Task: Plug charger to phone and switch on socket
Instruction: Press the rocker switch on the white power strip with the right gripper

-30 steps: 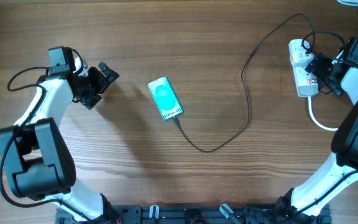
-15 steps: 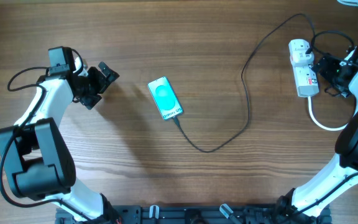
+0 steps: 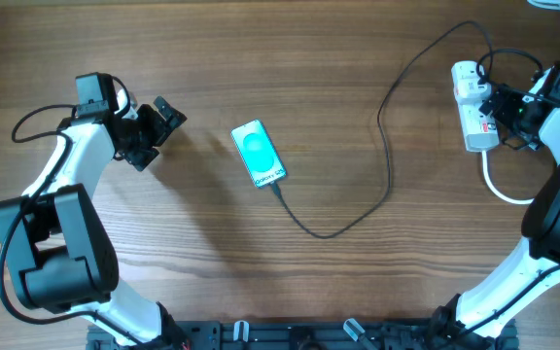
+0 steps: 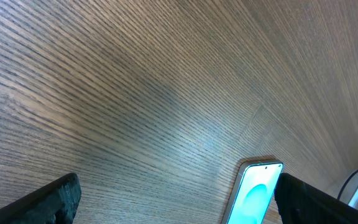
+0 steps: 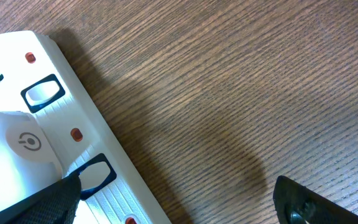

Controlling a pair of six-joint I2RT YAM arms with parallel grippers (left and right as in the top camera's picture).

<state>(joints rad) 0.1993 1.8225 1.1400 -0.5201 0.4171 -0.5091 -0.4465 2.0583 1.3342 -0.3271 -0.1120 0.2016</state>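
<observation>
Both claws are spread wide and hold nothing. The left gripper (image 3: 158, 134) hovers idle left of the phone (image 3: 259, 153), while the right gripper (image 3: 505, 109) sits at the socket (image 3: 475, 131) near the table's right edge, one finger just beside a rocker switch (image 5: 95, 174), apparently placed to press it. The charger (image 3: 389, 165) loops from its white adapter (image 3: 467, 76), seated in the socket, to the phone's lower edge, where its tip looks inserted, so I judge only the switching is left.
</observation>
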